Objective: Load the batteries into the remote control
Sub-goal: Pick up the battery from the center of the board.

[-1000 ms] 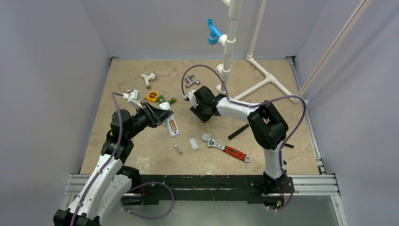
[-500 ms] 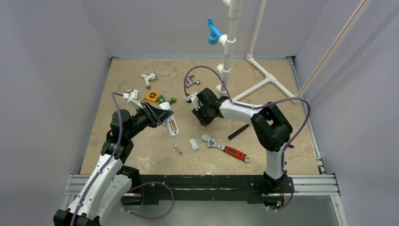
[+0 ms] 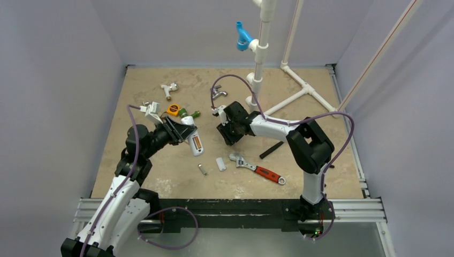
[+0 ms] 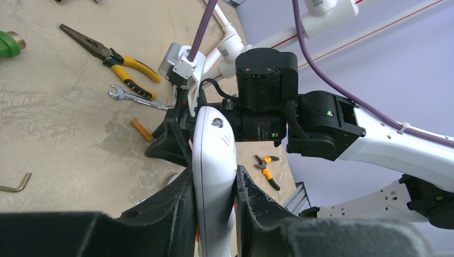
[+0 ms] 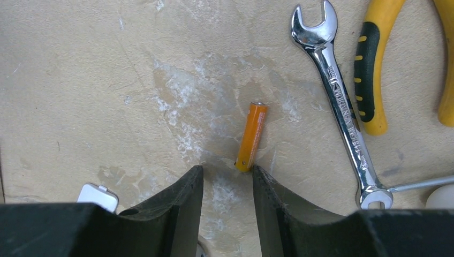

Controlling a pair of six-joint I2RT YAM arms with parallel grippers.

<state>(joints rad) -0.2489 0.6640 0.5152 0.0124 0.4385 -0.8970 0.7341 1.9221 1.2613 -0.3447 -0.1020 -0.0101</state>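
A spanner [image 5: 342, 115] and yellow pliers [image 5: 369, 80] (handles only) lie beside the battery [image 5: 251, 136].

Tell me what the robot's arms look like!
The left arm and right arm have white shells and chunky black joints, with a purple cable looping along each. The left end effector and right end effector have black, grainy fingers.

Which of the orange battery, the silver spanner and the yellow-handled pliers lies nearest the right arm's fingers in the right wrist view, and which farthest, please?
From the right arm's fingers:
1. Orange battery, just ahead, its near end at the fingertips.
2. Silver spanner, further toward the view's right.
3. Yellow-handled pliers, beyond the spanner, at the right edge.
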